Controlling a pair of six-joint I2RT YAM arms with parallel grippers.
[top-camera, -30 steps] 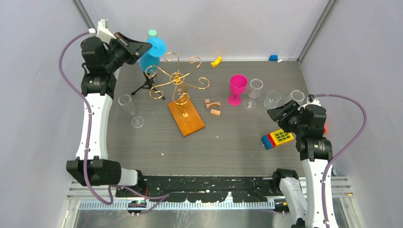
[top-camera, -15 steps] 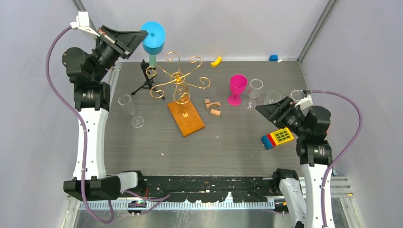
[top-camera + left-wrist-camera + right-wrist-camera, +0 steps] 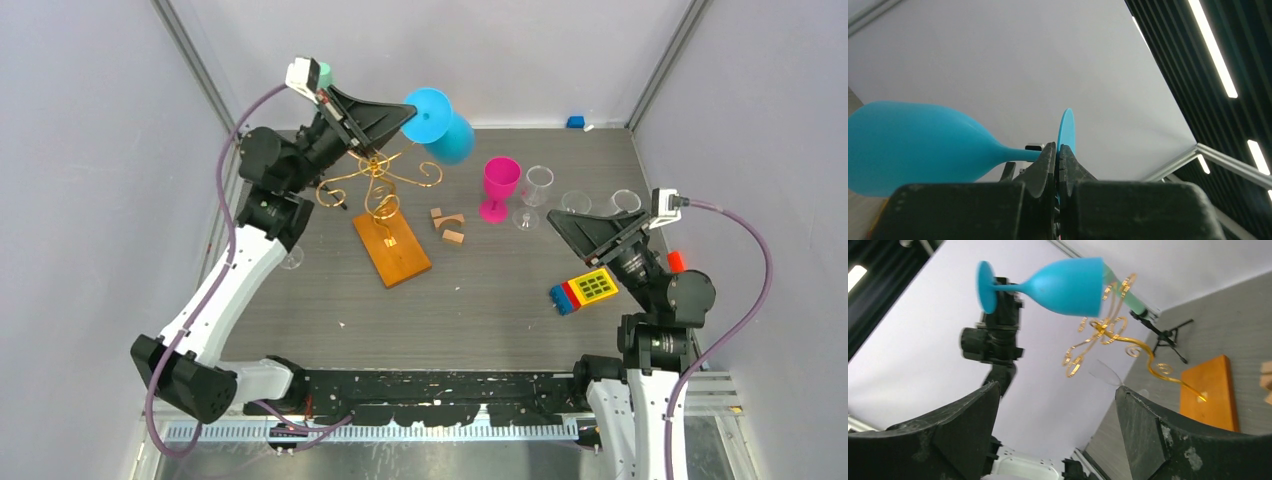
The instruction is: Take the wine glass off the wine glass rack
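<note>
The left arm (image 3: 225,290) slants up across the desk (image 3: 500,300), wrist high above the wine glass rack (image 3: 378,190). The right arm (image 3: 655,335) stands bent. Left fingers (image 3: 385,112) clamp the wine glass (image 3: 452,138) by its stem (sideways, clear of the rack). Right fingers (image 3: 590,230) gape empty.

Nothing legible right now: no print on the wine glass (image 3: 452,138) above the wine glass rack (image 3: 395,255), and the yellow block (image 3: 595,288) right of the rack shows only a grid too small to read
</note>
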